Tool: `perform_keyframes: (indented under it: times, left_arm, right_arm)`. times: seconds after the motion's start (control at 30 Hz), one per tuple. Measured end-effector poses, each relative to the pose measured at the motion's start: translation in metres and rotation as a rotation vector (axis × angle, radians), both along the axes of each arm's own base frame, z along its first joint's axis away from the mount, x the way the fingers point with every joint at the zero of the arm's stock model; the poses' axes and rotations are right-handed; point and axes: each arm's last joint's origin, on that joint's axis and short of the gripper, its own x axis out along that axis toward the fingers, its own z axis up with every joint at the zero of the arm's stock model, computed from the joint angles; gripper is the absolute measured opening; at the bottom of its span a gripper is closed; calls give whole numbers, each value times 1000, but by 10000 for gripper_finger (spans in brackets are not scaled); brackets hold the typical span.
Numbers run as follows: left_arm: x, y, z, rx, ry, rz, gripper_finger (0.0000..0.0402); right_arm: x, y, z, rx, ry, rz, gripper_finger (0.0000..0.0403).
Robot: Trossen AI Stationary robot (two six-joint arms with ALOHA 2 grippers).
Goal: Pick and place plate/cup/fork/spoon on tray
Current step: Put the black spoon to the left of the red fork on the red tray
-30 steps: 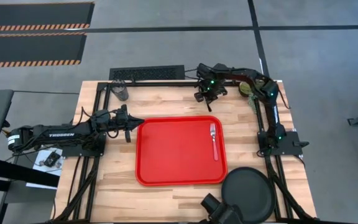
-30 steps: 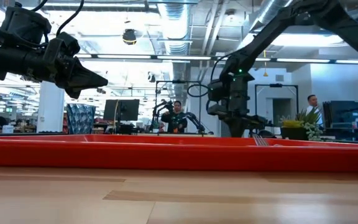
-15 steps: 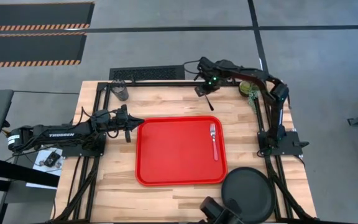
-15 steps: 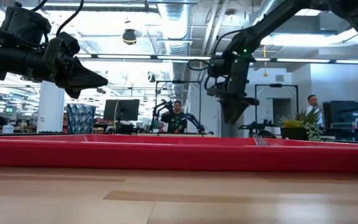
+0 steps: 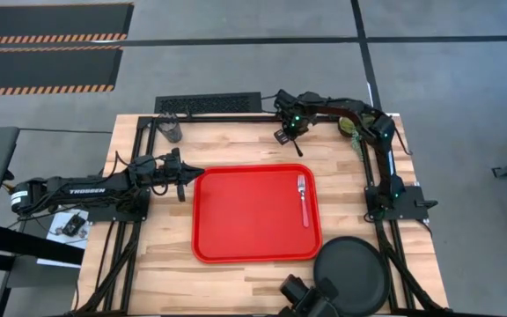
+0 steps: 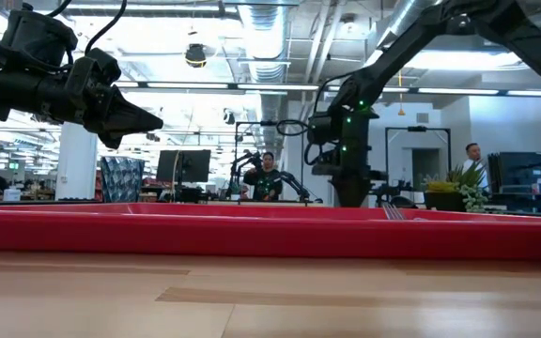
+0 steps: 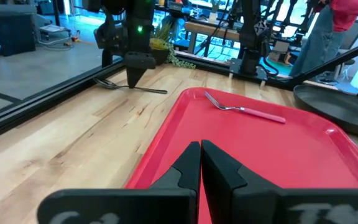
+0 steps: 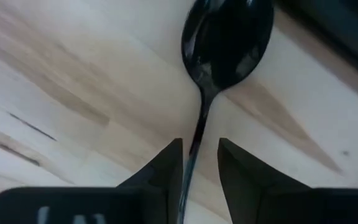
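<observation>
The black spoon (image 8: 225,43) lies on the wood near the table's far edge. My right gripper (image 8: 199,149) points down over it, open. One finger stands on each side of the spoon's thin handle (image 8: 197,134), and the oval bowl lies just beyond the fingertips. In the high view this gripper (image 5: 284,135) is beyond the red tray (image 5: 236,220). The pink fork (image 5: 304,198) lies inside the tray at its right side. My left gripper (image 5: 199,173) hovers shut at the tray's left rim. The dark cup (image 5: 172,130) stands far left, and the black plate (image 5: 350,275) lies near right.
A small potted plant (image 5: 349,126) stands at the far right corner beside the right arm's base rail. The plate overhangs the table's near edge beside a dark camera mount (image 5: 311,299). Bare wood lies between the tray and the far edge. People show in the room beyond.
My right gripper rose a little over the far edge, then came back down over the spoon. The spoon has shifted a little, but the fork, tray and left arm have stayed where they were.
</observation>
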Motion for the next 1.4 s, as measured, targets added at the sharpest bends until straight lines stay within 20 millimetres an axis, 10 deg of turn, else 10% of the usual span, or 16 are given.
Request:
perform_keyframes:
  times: [1.4]
  left_arm:
    - [1,0,4,-16,-43,-15,2]
  right_arm:
    - [-4,5,-8,33,-1,-62,7]
